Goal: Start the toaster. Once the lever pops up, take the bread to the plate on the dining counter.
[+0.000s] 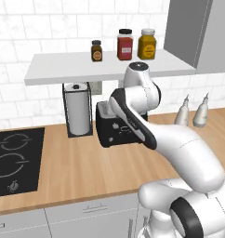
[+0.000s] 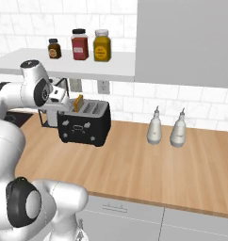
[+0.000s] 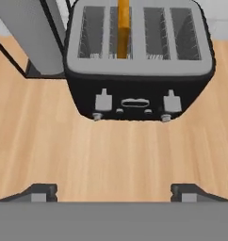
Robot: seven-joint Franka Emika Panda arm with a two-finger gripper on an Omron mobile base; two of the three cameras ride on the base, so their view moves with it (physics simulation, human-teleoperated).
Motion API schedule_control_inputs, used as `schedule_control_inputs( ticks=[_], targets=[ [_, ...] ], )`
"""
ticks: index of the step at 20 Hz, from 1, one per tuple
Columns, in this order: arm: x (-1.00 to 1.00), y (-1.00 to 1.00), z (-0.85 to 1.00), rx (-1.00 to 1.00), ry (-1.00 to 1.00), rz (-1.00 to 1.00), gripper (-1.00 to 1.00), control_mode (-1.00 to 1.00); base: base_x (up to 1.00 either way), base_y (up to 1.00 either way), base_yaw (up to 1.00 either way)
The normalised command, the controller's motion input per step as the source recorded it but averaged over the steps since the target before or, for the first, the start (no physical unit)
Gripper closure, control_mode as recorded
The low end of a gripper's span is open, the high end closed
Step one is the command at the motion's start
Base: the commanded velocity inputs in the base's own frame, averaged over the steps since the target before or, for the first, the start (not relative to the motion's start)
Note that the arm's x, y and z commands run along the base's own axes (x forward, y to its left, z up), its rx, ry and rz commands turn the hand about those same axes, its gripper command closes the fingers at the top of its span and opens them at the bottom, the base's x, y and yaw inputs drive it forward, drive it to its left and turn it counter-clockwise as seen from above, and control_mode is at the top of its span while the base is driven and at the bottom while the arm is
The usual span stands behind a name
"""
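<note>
The arm hides most of the toaster [image 1: 108, 132] in the left base view, and the slot hides the bread's [image 3: 123, 29] lower part.

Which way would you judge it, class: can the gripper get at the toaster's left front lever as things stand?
Probably yes. The gripper is open and faces the toaster front; bare counter lies before the left lever.

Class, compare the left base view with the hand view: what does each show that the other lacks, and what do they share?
Left base view alone: the black hob, three jars on the white shelf, and two white bottles.

Hand view alone: the bread standing in a slot, two levers on the toaster's front, and the open gripper.

Shared: the toaster, paper towel roll and wooden counter.
</note>
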Motion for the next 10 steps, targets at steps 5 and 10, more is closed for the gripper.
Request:
schedule_control_inputs(
  ticks=[5,10],
  targets=[
    [0.43,0.15,-0.23,0.0,-0.03,0.0,1.0,-1.0,0.0,0.0,0.0],
    [0.41,0.12,-0.31,0.0,-0.09,0.0,1.0,-1.0,0.0,0.0,0.0]
  ],
)
